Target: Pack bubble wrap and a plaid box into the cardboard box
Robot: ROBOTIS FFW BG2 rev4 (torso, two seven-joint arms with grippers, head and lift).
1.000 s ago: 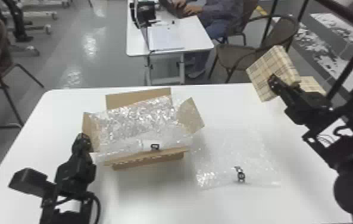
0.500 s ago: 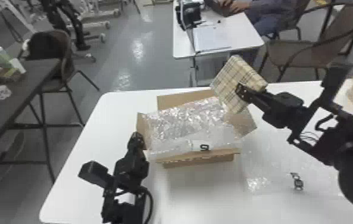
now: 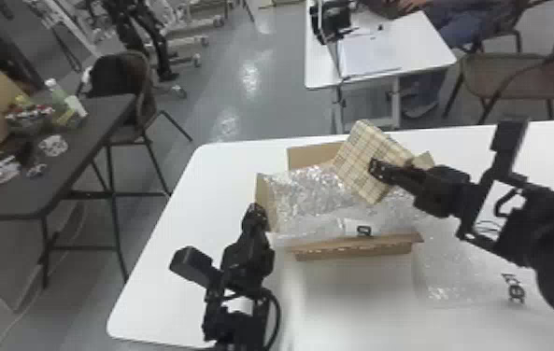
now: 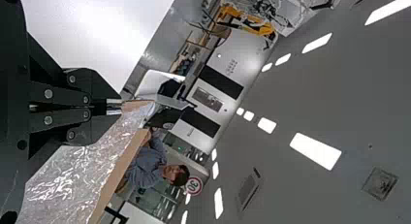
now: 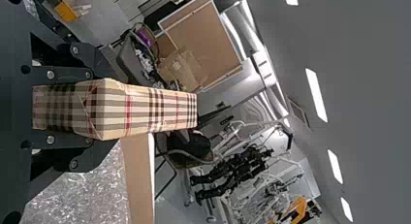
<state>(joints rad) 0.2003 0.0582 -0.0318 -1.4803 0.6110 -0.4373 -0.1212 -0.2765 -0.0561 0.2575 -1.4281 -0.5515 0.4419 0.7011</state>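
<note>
White table (image 3: 159, 284), grey floor (image 3: 243, 116), dark side table (image 3: 88, 144) | plaid box (image 3: 357, 161) clamped in right gripper (image 3: 376, 169), now above bubble wrap (image 3: 313, 191) in cardboard box (image 3: 355, 250), earlier right of it | left gripper (image 3: 256, 212): jaws together, near flap (image 3: 262, 189)

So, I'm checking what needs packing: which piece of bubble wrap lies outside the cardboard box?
The flat piece on the white table, right of the cardboard box; the other piece lies over the box's opening.

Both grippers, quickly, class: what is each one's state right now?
Left gripper: closed, at a cardboard flap; cannot tell whether it pinches it.
Right gripper: closed on the plaid box.
</note>
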